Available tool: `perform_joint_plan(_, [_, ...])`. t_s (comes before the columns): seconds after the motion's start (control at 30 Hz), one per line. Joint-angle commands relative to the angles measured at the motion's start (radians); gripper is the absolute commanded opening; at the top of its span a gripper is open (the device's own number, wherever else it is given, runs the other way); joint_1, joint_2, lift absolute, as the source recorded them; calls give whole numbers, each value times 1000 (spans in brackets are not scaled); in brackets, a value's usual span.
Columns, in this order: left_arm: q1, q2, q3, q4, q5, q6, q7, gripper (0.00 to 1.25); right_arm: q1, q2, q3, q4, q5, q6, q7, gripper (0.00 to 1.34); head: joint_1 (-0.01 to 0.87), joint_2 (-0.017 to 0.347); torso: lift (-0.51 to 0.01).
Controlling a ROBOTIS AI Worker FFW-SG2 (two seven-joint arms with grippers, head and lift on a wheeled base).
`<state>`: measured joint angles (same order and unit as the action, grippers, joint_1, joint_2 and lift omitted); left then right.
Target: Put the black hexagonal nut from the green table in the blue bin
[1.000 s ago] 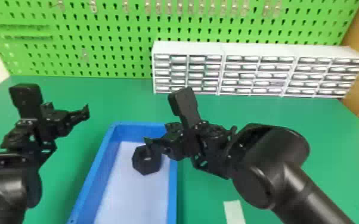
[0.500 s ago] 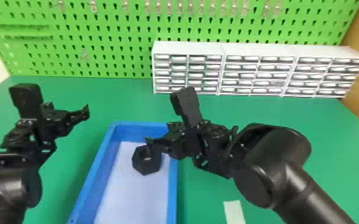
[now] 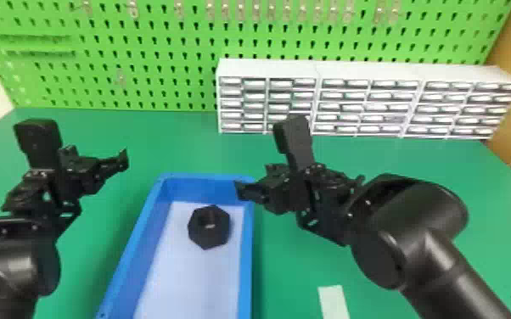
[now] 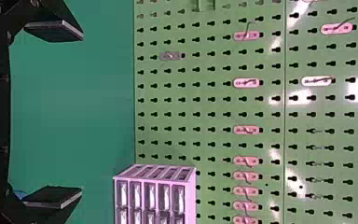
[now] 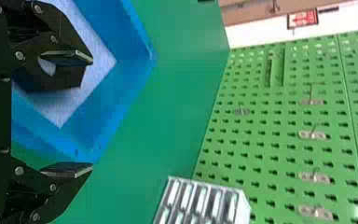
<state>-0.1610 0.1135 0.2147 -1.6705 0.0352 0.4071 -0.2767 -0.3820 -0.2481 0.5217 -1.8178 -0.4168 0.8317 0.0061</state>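
In the head view the black hexagonal nut (image 3: 209, 228) lies on the pale floor of the blue bin (image 3: 246, 258), toward its far right corner. My right gripper (image 3: 242, 191) hangs over the bin's right wall near that corner, apart from the nut. In the right wrist view the right gripper (image 5: 92, 114) is open, and the nut (image 5: 69, 79) is partly hidden behind one finger. My left gripper (image 3: 123, 160) is held above the table, left of the bin; in its wrist view the left gripper (image 4: 81, 115) is open and holds nothing.
A white drawer cabinet (image 3: 318, 72) stands along the back of the green table (image 3: 174, 144), before a green pegboard (image 3: 148, 68). A pale strip (image 3: 333, 302) lies right of the bin, near the front.
My right gripper has moved to the right, away from above the nut toward the bin's right wall. The nut and the left arm have kept their places.
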Motion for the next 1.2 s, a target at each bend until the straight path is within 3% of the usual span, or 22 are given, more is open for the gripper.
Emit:
perform_joint_plan(0.0, [0, 0, 0, 0, 0, -1, 1, 1132, 20, 1, -48, 0, 55, -25, 0, 884, 666, 32, -100])
perform_joint_plan(0.47, [4, 0, 2, 0, 8, 1, 1, 1132, 118, 24, -258, 12, 176, -69, 0, 1043, 666, 32, -100])
perform_joint_plan(1.17, [8, 0, 14, 0, 29, 6, 1, 1132, 233, 29, -509, 15, 282, -171, 2, 1046, 666, 32, -100])
